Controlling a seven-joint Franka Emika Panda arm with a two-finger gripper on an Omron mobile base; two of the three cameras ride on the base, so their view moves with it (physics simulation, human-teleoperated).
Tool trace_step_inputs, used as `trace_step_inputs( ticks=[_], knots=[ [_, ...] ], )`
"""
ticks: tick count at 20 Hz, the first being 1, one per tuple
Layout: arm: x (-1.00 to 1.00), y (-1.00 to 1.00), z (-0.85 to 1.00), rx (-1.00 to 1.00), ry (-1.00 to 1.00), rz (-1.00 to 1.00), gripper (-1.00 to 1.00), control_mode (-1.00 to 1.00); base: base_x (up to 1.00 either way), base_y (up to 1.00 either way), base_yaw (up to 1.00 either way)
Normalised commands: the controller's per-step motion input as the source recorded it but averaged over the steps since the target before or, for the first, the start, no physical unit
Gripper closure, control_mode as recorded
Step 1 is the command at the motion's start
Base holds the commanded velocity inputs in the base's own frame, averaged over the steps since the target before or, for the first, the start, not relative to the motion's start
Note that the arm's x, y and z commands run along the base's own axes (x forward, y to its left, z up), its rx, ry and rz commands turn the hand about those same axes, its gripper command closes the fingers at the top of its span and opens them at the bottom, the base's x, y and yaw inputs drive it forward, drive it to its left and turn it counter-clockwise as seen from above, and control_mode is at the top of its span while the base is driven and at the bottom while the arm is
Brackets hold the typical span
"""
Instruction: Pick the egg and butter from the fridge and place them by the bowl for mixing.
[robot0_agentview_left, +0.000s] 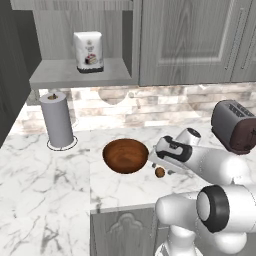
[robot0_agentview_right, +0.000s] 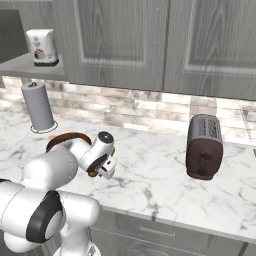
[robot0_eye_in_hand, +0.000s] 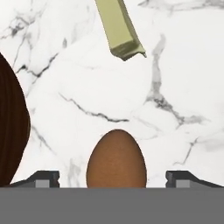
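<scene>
The brown egg (robot0_agentview_left: 160, 172) lies on the marble counter (robot0_agentview_left: 55, 175), just right of the glossy wooden bowl (robot0_agentview_left: 125, 156). My gripper (robot0_agentview_left: 158, 164) hangs low over it, open. In the hand view the egg (robot0_eye_in_hand: 116, 159) sits between the two wide-apart fingertips (robot0_eye_in_hand: 41, 179), touching neither, and my gripper (robot0_eye_in_hand: 113, 179) holds nothing. The pale yellowish butter (robot0_eye_in_hand: 120, 30) stick lies on the counter beyond the egg, and the bowl (robot0_eye_in_hand: 11, 131) fills the left edge. From the right base view my gripper (robot0_agentview_right: 102, 170) is by the bowl's rim (robot0_agentview_right: 65, 136). The fridge (robot0_agentview_left: 7, 75) is the dark mass at far left.
A paper towel roll (robot0_agentview_left: 57, 120) stands behind and left of the bowl. A dark toaster (robot0_agentview_left: 234, 126) sits at the right against the brick backsplash. A white packet (robot0_agentview_left: 89, 51) stands on the shelf above. Grey cabinets hang overhead, and the counter's front edge is just below the egg.
</scene>
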Motion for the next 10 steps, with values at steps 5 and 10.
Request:
trace_step_inputs(
  ticks=[5,10],
  knots=[
    [-0.11,0.00,0.14,0.01,0.00,0.00,-1.00,-1.00,0.00,0.00,0.00],
    [-0.14,-0.02,0.45,0.00,0.00,0.00,-1.00,-1.00,0.00,0.00,0.00]
  ],
)
